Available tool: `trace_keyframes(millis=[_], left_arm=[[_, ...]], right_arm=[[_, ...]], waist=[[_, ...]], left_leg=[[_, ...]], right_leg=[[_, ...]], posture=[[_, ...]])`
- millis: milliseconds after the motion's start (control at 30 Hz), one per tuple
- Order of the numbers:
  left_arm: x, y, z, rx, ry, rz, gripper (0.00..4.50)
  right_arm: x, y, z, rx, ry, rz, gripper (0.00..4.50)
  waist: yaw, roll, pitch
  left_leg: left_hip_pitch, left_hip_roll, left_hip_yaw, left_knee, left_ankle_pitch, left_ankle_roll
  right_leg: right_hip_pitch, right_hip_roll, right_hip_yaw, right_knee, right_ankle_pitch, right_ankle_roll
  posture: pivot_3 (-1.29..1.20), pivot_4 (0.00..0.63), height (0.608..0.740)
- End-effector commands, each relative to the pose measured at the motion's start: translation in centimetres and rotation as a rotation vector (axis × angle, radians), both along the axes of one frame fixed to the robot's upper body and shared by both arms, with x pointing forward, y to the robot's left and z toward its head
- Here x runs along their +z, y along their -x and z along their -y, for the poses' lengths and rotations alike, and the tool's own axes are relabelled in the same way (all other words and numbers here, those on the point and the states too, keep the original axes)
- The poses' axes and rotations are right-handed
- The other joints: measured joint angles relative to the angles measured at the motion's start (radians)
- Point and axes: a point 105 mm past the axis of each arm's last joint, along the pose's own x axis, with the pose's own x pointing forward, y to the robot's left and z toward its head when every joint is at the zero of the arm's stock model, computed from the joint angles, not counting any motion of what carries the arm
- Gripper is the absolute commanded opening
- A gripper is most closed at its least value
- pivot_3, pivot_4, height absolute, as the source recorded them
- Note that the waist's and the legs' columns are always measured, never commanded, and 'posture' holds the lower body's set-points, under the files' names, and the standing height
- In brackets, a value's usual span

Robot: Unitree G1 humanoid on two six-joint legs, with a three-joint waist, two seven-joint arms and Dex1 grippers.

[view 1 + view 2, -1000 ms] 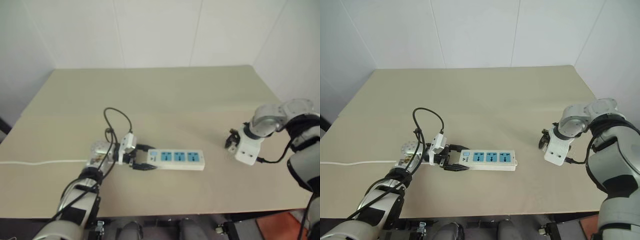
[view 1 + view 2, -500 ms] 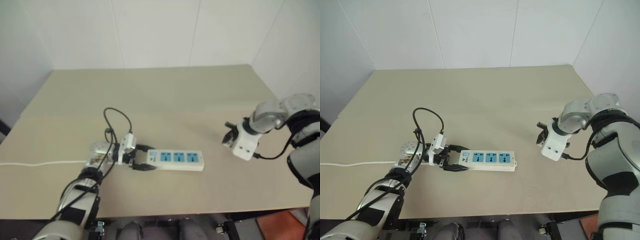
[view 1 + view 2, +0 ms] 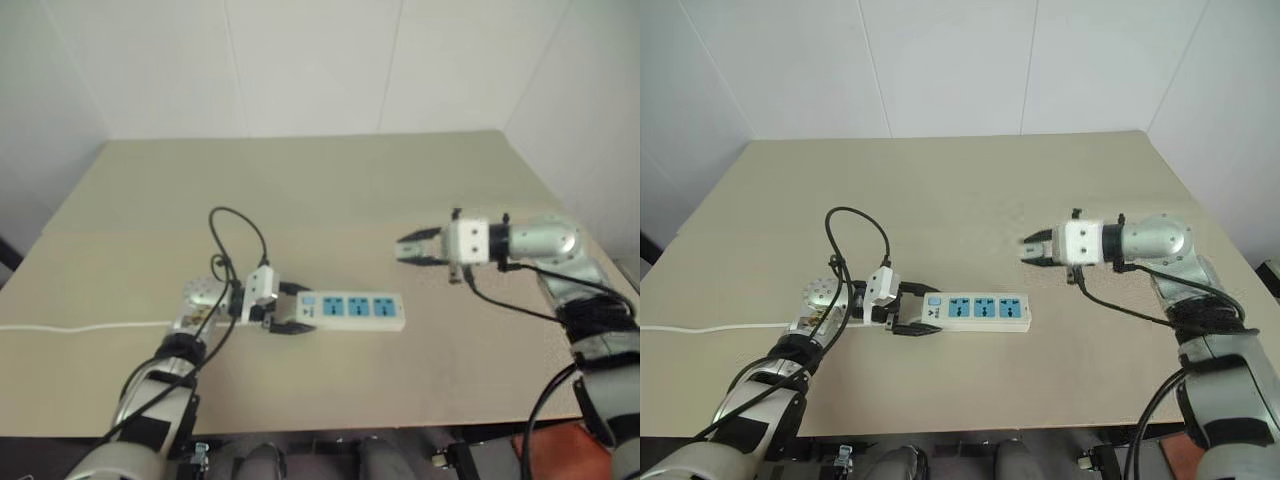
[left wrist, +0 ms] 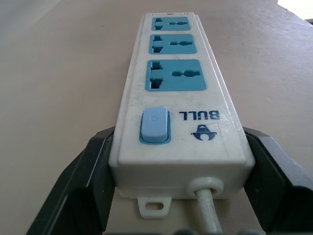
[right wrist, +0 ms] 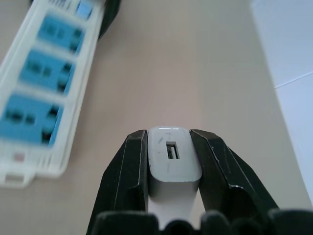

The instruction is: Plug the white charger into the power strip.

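The power strip [image 3: 355, 310] lies flat on the beige table, a long white bar with three blue socket faces and a blue switch [image 4: 155, 125]. My left gripper [image 3: 284, 314] is shut on its switch end, one black finger [image 4: 83, 186] on each long side. My right gripper [image 3: 408, 248] hovers above the table, beyond the strip's free end, pointing left. It is shut on the white charger [image 5: 169, 157], whose USB-port end faces the wrist camera. The strip [image 5: 41, 93] shows blurred past the right gripper's fingers [image 5: 129, 166].
The strip's thin white cable [image 3: 80, 325] runs left across the table [image 3: 300, 180] and off its edge. A black cable loop [image 3: 238, 232] rises over my left wrist. White walls stand close behind and to the right of the table.
My right arm has lifted and swung left toward the strip, and its wrist has rolled so the gripper now lies level, pointing left. The left gripper kept its hold on the strip.
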Motion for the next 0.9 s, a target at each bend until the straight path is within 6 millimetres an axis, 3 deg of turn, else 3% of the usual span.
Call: trace_keyframes(millis=[33, 200, 433, 700, 900], left_arm=[[0.0, 0.3, -0.1, -0.011, -0.012, -0.033, 3.27], [-0.2, 0.4, -0.2, -0.014, -0.043, -0.063, 3.27], [-0.4, 0.5, -0.3, -0.007, -0.052, -0.071, 3.27], [-0.5, 0.6, -0.2, -0.006, -0.056, -0.079, 3.27], [-0.6, 0.6, -0.3, -0.013, -0.077, -0.081, 3.27]], right_arm=[[2.6, 1.2, -1.7, 0.032, -0.245, -0.103, 1.17], [2.8, 1.9, -3.8, 0.063, -0.407, -0.262, 1.17], [2.0, 2.3, -5.9, 0.090, -0.473, -0.379, 1.17], [-2.2, 3.2, -8.2, 0.117, -0.438, -0.508, 1.17], [-2.9, 3.0, -9.2, 0.122, -0.449, -0.541, 1.17]], waist=[[0.004, 0.000, 0.000], [0.009, -0.001, 0.000], [0.010, -0.001, 0.000], [0.010, -0.001, 0.000], [0.010, -0.001, 0.000]], left_leg=[[0.000, 0.000, 0.000, 0.000, 0.000, 0.000], [-0.001, 0.000, 0.000, 0.000, 0.000, 0.000], [-0.002, 0.000, 0.000, 0.000, 0.000, 0.000], [-0.002, 0.000, 0.000, 0.000, 0.000, 0.000], [-0.002, 0.000, 0.000, 0.000, 0.000, 0.000]], right_leg=[[0.000, 0.000, 0.000, 0.000, 0.000, 0.000], [0.000, 0.001, -0.001, -0.001, 0.000, 0.000], [-0.002, 0.001, -0.001, -0.001, 0.000, 0.000], [-0.002, 0.001, -0.001, -0.001, 0.000, 0.000], [-0.002, 0.001, -0.001, -0.001, 0.000, 0.000]], posture=[[0.00, 0.150, 0.740], [0.00, 0.150, 0.740], [0.00, 0.150, 0.740], [0.00, 0.150, 0.740], [0.00, 0.150, 0.740]])
